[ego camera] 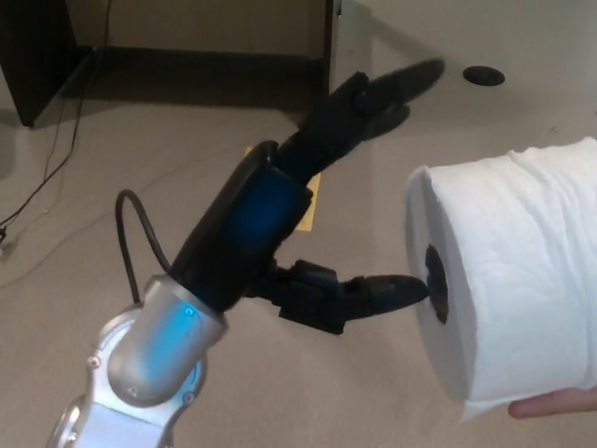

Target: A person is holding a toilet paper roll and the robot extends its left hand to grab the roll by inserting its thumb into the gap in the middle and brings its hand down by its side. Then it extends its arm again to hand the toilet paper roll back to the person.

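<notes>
At 3 o'clock, white quilted toilet paper roll, dark core facing my left hand; fingers spread wide, thumb tip at core.

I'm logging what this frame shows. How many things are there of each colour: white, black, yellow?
White: 1, the toilet paper roll
Black: 4, the left hand, the cable at its wrist, the round floor cover, the cord on the floor at the left
Yellow: 1, the floor marker, mostly hidden behind the hand
Total: 6
</notes>
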You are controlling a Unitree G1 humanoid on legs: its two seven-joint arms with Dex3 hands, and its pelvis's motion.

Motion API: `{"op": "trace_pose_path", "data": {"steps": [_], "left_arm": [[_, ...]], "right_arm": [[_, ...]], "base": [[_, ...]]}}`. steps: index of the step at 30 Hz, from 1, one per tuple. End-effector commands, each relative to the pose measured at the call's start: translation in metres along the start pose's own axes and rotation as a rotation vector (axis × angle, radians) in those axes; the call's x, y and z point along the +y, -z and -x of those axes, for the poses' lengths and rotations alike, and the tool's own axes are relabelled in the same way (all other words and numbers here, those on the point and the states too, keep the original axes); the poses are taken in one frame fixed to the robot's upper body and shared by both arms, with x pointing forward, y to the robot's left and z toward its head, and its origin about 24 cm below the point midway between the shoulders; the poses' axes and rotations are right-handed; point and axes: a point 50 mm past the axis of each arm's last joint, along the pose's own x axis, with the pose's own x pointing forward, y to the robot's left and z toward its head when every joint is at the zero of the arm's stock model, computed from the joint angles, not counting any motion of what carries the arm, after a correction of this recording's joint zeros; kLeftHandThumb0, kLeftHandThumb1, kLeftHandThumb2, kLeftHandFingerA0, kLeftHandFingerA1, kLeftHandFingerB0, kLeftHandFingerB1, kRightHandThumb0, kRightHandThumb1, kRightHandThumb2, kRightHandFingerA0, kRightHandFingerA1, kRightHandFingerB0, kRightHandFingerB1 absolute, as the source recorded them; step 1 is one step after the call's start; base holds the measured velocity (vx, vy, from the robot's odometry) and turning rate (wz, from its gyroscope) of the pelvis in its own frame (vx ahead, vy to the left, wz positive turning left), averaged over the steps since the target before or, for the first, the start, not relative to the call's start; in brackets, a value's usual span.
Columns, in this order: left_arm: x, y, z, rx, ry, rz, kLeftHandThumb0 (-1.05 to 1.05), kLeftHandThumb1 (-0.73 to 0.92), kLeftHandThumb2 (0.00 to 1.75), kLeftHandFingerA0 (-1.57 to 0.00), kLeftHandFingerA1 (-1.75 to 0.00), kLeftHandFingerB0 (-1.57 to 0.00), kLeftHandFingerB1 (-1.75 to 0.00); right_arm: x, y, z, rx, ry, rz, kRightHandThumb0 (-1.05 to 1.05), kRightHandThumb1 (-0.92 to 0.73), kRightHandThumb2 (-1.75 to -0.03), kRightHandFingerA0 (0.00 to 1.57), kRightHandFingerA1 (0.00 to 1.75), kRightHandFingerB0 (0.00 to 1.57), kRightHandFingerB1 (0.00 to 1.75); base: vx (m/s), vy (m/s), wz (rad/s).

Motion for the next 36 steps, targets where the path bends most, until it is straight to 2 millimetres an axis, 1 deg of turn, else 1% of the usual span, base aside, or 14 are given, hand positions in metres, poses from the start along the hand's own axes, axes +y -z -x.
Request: {"op": "trace_pose_path", "data": {"steps": [1,3,4,6,12,14,21,22,30,31,32,33,35,36], "left_arm": [[-0.006,-0.003,0.002,0.001,-0.004,-0.008,-0.44,0.37,0.6,-0.22,-0.39,-0.13,-0.32],[-0.009,-0.003,0.003,0.002,-0.003,0.0,-0.23,0.26,0.83,-0.08,-0.51,-0.06,-0.5],[-0.011,-0.004,0.002,0.001,-0.003,-0.001,-0.23,0.26,0.83,-0.07,-0.5,-0.05,-0.5],[-0.012,-0.005,-0.001,-0.012,-0.002,-0.009,-0.45,0.38,0.6,-0.2,-0.39,-0.12,-0.32],[-0.022,-0.01,-0.014,-0.037,0.004,-0.011,-0.21,0.25,0.82,-0.09,-0.51,-0.07,-0.5],[-0.023,-0.012,-0.02,-0.051,0.007,-0.029,-0.45,0.37,0.6,-0.24,-0.39,-0.15,-0.32],[-0.028,-0.026,-0.045,-0.12,0.019,-0.021,-0.46,0.38,0.62,-0.25,-0.38,-0.16,-0.34],[-0.031,-0.028,-0.05,-0.128,0.025,-0.026,-0.46,0.39,0.62,-0.25,-0.38,-0.15,-0.34],[-0.046,-0.037,-0.066,-0.186,0.059,0.005,-0.32,0.5,0.55,-0.43,-0.38,-0.23,-0.29],[-0.048,-0.038,-0.068,-0.193,0.075,-0.003,-0.22,0.43,0.91,-0.62,-0.71,-0.14,-0.48],[-0.048,-0.038,-0.068,-0.196,0.093,-0.026,-0.3,0.7,0.6,-1.01,-1.07,-0.38,-0.33],[-0.048,-0.038,-0.066,-0.183,0.126,-0.03,-0.26,0.76,0.63,-1.19,-0.98,-0.53,-0.36],[-0.048,-0.036,-0.063,-0.166,0.166,-0.022,-0.18,0.76,0.63,-1.24,-0.92,-0.68,-0.41],[-0.047,-0.034,-0.059,-0.168,0.177,-0.029,-0.09,0.74,0.64,-1.02,-1.27,-0.87,-0.49]], "right_arm": [[-0.001,0.008,0.002,0.028,-0.01,0.022,-0.44,-0.55,-0.86,0.63,0.66,0.41,0.53],[0.002,0.01,0.003,0.024,-0.018,0.022,-0.39,-0.68,-0.6,0.69,0.6,0.47,0.41],[0.003,0.011,0.004,0.022,-0.021,0.021,-0.45,-0.54,-0.86,0.62,0.67,0.41,0.54],[0.002,0.009,0.003,0.025,-0.024,0.016,-0.45,-0.54,-0.86,0.6,0.65,0.4,0.53],[0.004,0.008,0.003,0.025,-0.029,0.005,-0.44,-0.55,-0.87,0.6,0.65,0.4,0.53],[0.002,0.005,0.002,0.017,-0.024,0.007,-0.45,-0.54,-0.86,0.62,0.66,0.39,0.53],[-0.007,-0.008,-0.003,-0.006,0.006,0.009,-0.46,-0.54,-0.86,0.62,0.66,0.4,0.53],[-0.008,-0.008,-0.003,-0.015,0.008,0.008,-0.4,-0.67,-0.6,0.69,0.6,0.46,0.41],[-0.008,-0.008,-0.003,-0.017,0.011,-0.006,-0.45,-0.54,-0.85,0.65,0.71,0.4,0.53],[-0.008,-0.008,-0.003,-0.02,0.014,0.001,-0.39,-0.67,-0.6,0.69,0.63,0.46,0.4],[-0.009,-0.008,-0.003,-0.021,0.014,0.003,-0.39,-0.66,-0.6,0.69,0.63,0.46,0.4],[-0.009,-0.009,-0.003,-0.018,0.014,0.003,-0.39,-0.67,-0.6,0.69,0.63,0.46,0.4],[-0.009,-0.008,-0.003,-0.013,0.012,0.004,-0.45,-0.54,-0.85,0.66,0.7,0.39,0.53],[-0.008,-0.008,-0.003,-0.012,0.005,-0.007,-0.44,-0.54,-0.85,0.62,0.68,0.39,0.52]], "base": [[0.0,0.0,0.0],[0.0,0.0,0.0],[0.0,0.0,0.0],[0.0,0.0,0.0],[0.0,0.0,0.0],[0.0,0.0,0.0],[0.0,0.0,0.0],[0.0,0.0,0.0],[0.0,0.0,0.0],[0.0,0.0,0.0],[0.0,0.0,0.0],[0.0,0.0,0.0],[0.0,0.0,0.0],[0.0,0.0,0.0]]}}
